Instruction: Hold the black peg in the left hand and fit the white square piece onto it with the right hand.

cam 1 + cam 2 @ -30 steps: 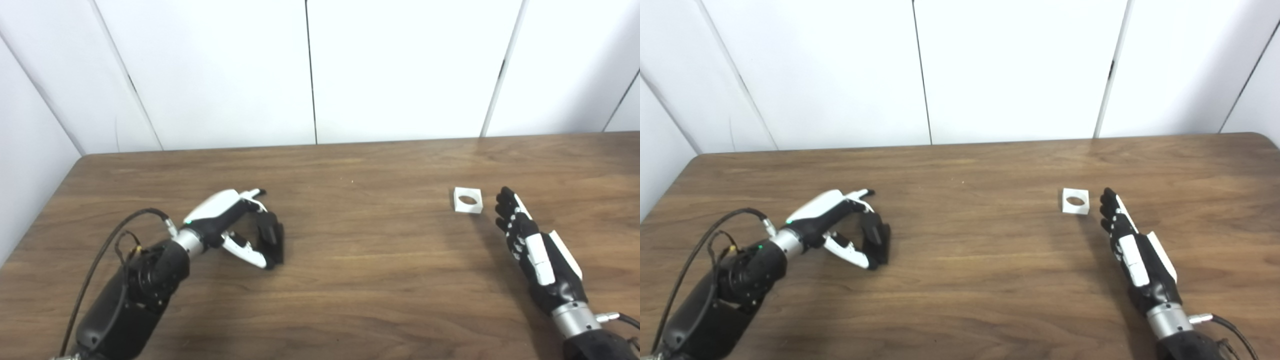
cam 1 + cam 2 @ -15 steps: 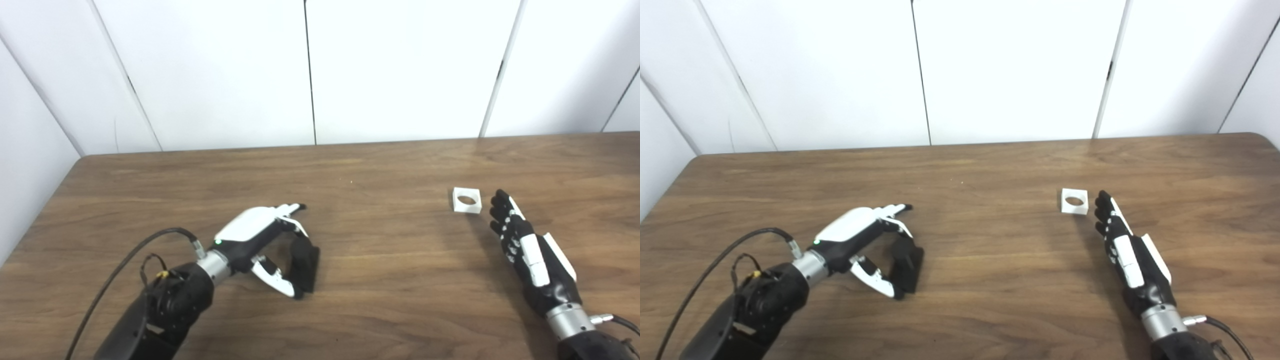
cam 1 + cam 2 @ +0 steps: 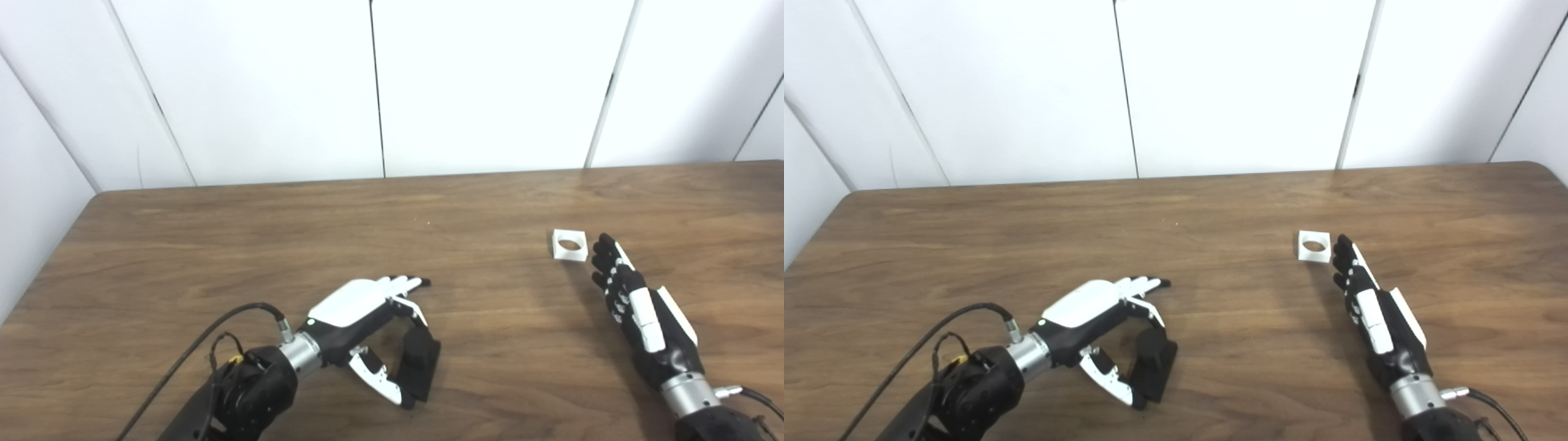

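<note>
- My left hand [image 3: 367, 321] sits lower centre of the frame, fingers and thumb wrapped on the black peg [image 3: 418, 367]; I judge the grip keeps the peg presented so a part can be dropped over it.
- The peg's base looks close to the table [image 3: 245, 245]; whether they touch, I cannot tell.
- White square piece [image 3: 569, 244] lies flat at centre right, hole up.
- My right hand [image 3: 637, 306] holds nothing, fingers extended, tips just beside the piece, placed for pickup.
</note>
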Action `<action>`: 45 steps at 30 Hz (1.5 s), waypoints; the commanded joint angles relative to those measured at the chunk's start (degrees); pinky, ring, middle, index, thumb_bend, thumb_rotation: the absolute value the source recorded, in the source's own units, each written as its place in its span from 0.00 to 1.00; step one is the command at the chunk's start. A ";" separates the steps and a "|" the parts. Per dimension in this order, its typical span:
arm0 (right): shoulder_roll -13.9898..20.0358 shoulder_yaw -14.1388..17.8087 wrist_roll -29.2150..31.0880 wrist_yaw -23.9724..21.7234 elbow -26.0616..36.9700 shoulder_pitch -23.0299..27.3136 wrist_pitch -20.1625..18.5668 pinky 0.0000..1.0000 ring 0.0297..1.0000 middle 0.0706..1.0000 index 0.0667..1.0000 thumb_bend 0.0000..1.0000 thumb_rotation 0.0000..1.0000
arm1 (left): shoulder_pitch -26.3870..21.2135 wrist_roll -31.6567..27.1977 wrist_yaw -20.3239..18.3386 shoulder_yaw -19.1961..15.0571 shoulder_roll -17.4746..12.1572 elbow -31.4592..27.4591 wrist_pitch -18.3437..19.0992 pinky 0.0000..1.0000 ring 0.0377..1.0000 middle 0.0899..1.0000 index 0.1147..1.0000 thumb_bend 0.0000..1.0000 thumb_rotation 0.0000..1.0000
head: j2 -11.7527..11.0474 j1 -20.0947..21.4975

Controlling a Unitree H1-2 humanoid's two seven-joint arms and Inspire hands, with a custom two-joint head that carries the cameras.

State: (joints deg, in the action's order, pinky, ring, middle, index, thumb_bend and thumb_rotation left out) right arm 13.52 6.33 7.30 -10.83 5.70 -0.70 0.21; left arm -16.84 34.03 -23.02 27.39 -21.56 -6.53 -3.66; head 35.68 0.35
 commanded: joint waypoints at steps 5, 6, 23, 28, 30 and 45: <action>-0.45 -0.16 0.60 0.35 1.31 0.24 0.08 1.00 1.00 1.00 1.00 0.63 1.00 | 0.50 1.03 -4.28 2.26 -0.97 -1.29 -0.06 1.00 1.00 0.99 0.51 0.96 0.29 | 0.34 -0.17; -0.51 -0.13 0.49 0.50 1.41 0.19 -0.11 1.00 1.00 1.00 1.00 0.63 1.00 | 0.47 0.82 -4.65 2.34 -1.00 -1.30 0.04 1.00 1.00 0.99 0.51 0.96 0.29 | 0.34 -0.28; -0.07 0.49 0.68 1.26 2.67 1.42 -1.44 1.00 1.00 1.00 1.00 0.67 0.97 | 0.41 0.92 -3.18 1.73 -0.95 0.62 -1.64 1.00 1.00 1.00 0.51 0.95 0.27 | 0.55 -0.10; 2.59 -0.20 -3.66 1.86 4.82 4.62 -4.05 1.00 1.00 1.00 1.00 0.65 0.86 | 0.20 1.09 -4.26 1.72 -0.95 0.34 -0.93 1.00 1.00 1.00 0.52 0.95 0.26 | 0.58 -0.11; 4.24 -0.84 -7.72 2.27 5.07 6.62 -3.66 1.00 1.00 1.00 1.00 0.64 0.75 | 0.16 1.11 -4.36 1.71 -0.86 0.41 -0.87 1.00 1.00 1.00 0.52 0.95 0.27 | 0.84 0.20; 8.86 -2.10 -14.69 2.14 3.05 18.19 -11.06 1.00 1.00 0.98 0.95 0.76 0.38 | 0.01 1.50 -3.74 1.71 -0.33 1.52 -1.56 1.00 1.00 1.00 0.51 0.95 0.28 | 0.57 0.33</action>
State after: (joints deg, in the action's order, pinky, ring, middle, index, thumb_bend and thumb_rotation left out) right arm 20.69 3.73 -6.99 -8.95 8.48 13.75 -11.20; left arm -16.88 33.79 -25.43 28.44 -21.15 -6.48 -5.47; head 36.21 0.62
